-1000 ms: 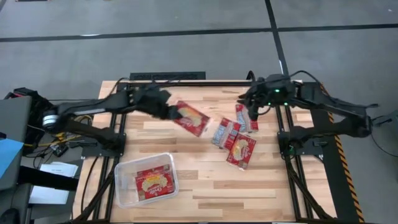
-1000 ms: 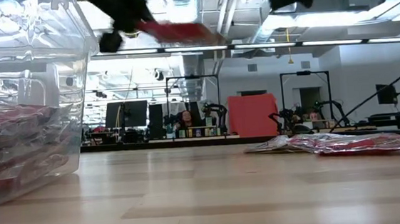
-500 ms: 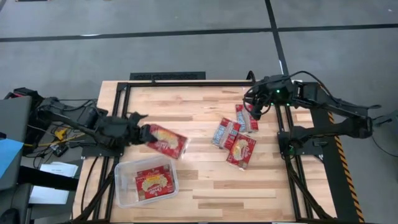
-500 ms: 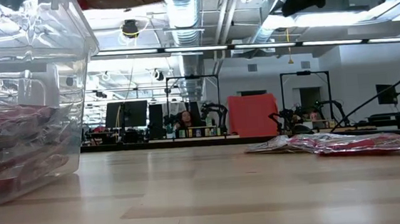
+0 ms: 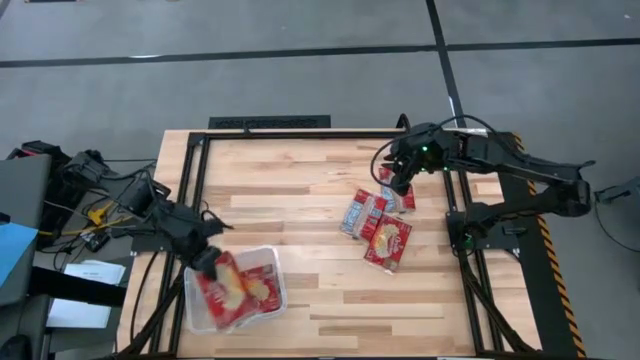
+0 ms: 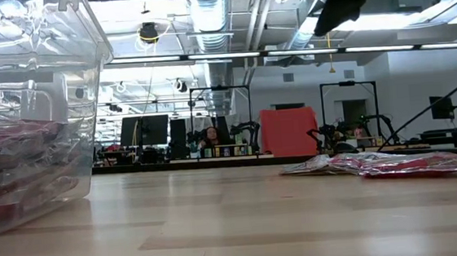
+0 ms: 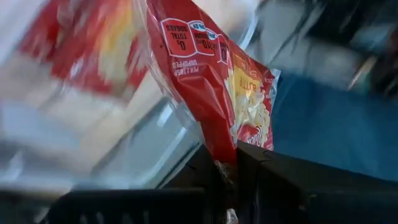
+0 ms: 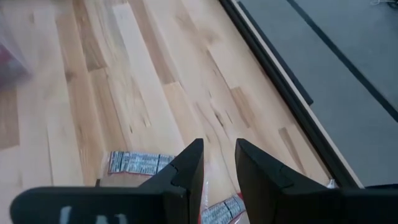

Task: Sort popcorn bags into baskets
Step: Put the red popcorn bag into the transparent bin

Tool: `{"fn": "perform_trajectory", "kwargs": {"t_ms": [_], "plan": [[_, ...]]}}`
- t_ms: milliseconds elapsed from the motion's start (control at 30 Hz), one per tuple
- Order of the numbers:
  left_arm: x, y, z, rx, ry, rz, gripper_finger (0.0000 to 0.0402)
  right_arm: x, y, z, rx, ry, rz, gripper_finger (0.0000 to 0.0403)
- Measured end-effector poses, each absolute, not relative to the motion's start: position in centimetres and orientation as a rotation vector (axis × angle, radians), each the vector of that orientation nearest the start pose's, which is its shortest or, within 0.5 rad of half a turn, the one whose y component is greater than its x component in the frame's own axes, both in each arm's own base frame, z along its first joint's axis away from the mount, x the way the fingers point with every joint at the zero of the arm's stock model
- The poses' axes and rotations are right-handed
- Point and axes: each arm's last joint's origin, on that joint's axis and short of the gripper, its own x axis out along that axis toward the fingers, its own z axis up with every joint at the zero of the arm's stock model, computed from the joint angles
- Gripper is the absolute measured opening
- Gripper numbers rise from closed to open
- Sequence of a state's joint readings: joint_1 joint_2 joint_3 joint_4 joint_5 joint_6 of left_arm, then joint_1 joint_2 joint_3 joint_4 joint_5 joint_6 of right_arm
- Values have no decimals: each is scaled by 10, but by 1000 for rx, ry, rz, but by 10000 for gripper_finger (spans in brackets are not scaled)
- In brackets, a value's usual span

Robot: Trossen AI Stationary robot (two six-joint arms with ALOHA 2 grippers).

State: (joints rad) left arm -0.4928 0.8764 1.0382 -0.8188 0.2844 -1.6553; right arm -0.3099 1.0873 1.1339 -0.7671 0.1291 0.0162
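The left gripper is clamped tight on one end of a popcorn bag, whose long axis runs diagonally away from the fingers, over the clear tub directly beyond them. The right gripper hovers with fingers slightly parted, high above three loose bags lying flat beneath and beside it.

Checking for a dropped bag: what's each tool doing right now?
Left tool: closed on a popcorn bag over the tub.
Right tool: open, empty.
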Motion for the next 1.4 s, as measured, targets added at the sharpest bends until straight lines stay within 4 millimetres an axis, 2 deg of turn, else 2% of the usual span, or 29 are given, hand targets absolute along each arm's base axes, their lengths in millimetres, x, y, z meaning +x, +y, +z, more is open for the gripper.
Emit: {"fn": "perform_trajectory", "kwargs": {"t_ms": [167,300,567,667,767,800,867,933,1033,1100,1233,1400], "plan": [[136,-81,345,-1385,1303,-183,6,208,-71,340,83,733,-425,118],[145,-81,339,-1320,1417,-316,5,215,-73,337,85,739,-424,118],[193,-74,321,-1240,1506,-561,5,224,-75,329,108,762,-430,118],[213,-69,335,-1193,1443,-659,5,225,-75,328,119,767,-433,118],[232,-60,360,-1111,1317,-691,5,225,-75,329,119,758,-433,118],[236,-56,369,-1087,1277,-660,5,225,-75,329,119,758,-434,118],[240,-45,385,-1035,1210,-485,5,225,-75,329,122,760,-435,118],[239,-34,398,-999,1166,-215,5,225,-75,328,126,763,-436,118],[229,-22,416,-1026,1044,276,11,225,-75,328,126,766,-436,118],[221,-23,426,-1086,960,473,16,225,-75,328,126,767,-436,118],[207,-39,435,-1187,892,584,16,225,-75,328,117,770,-432,118],[193,-72,431,-1257,836,703,5,224,-75,327,112,780,-429,118]]}}
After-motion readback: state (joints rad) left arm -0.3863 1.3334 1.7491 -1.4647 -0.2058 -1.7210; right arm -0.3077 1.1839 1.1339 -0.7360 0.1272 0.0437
